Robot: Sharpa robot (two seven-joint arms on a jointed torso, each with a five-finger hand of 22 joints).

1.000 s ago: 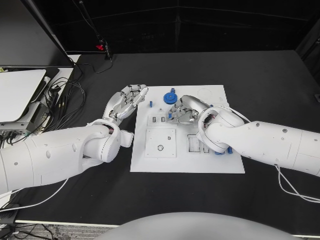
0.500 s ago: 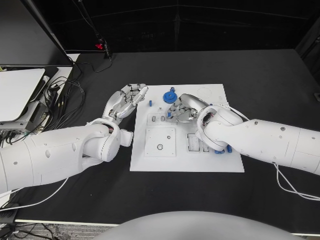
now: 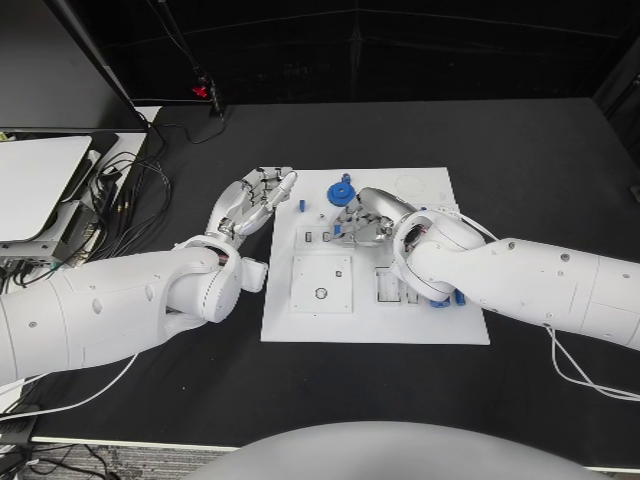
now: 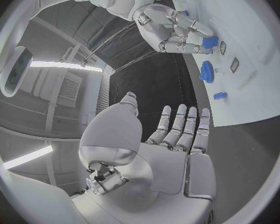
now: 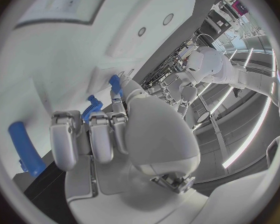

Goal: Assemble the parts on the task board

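held up open with fingers extended, the left robot hand [image 3: 254, 203] is seen beside the task board [image 3: 407, 325]; the right robot hand [image 3: 371, 216] is curled over it, a blue part [image 5: 92, 107] at its fingertips, grip unclear.

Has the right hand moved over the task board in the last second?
Barely. In the head view the right hand sits curled over the task board just beside the blue gear, as before, with only a slight shift toward it.
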